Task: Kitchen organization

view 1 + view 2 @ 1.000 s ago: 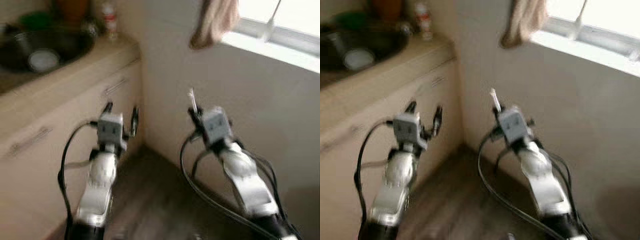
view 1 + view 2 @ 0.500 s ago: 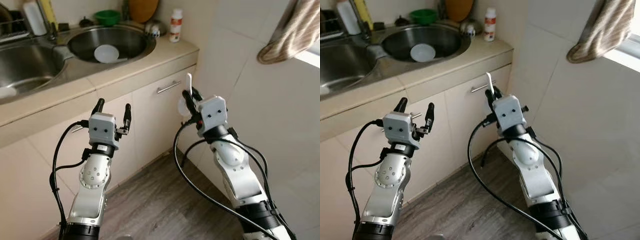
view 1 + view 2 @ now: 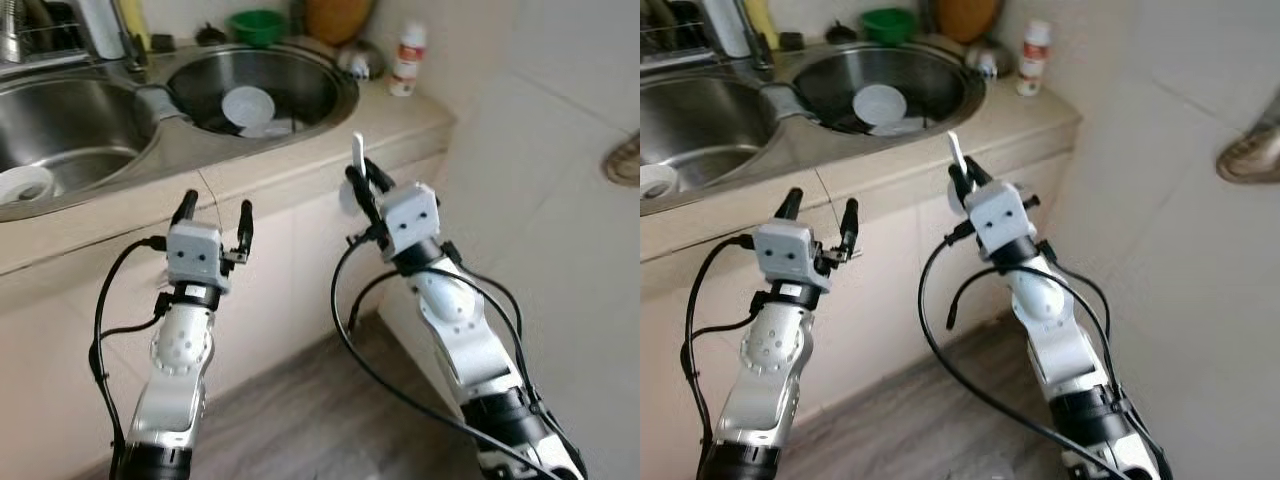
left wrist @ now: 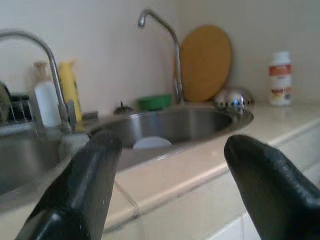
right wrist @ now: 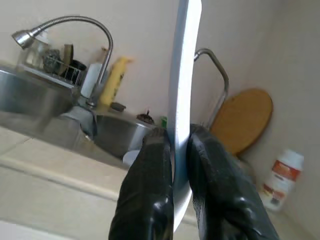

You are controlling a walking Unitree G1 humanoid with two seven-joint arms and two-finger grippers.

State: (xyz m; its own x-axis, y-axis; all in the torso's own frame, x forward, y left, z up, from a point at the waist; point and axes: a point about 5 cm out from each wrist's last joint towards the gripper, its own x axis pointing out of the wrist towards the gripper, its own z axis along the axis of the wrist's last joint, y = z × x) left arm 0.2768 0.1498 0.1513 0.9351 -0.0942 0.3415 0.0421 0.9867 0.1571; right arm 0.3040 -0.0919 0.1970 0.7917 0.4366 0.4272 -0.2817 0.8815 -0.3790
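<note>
My right gripper (image 3: 362, 180) is shut on a white plastic spoon (image 3: 357, 152), handle pointing up, held in the air in front of the counter edge (image 3: 300, 165). In the right wrist view the spoon (image 5: 183, 75) stands between the two black fingers (image 5: 150, 190). My left gripper (image 3: 214, 212) is open and holds nothing, raised before the cabinet front below the counter. The left wrist view looks between its spread fingers (image 4: 80, 185) toward the round steel basin (image 4: 175, 125). A white plate (image 3: 247, 103) lies in that basin (image 3: 330, 85).
A second basin (image 3: 90, 130) on the left holds a white round thing (image 3: 22, 185). Behind the sinks stand a green bowl (image 3: 255, 22), an orange board (image 3: 335, 15), a steel bowl (image 3: 357, 60) and a white bottle (image 3: 407, 62). A tiled wall (image 3: 560, 250) rises on the right; wood floor lies below.
The camera has swung left and closer to the counter, so both basins have shifted right in the picture and show more fully. Both arms have moved and turned; the spoon stays in the right gripper.
</note>
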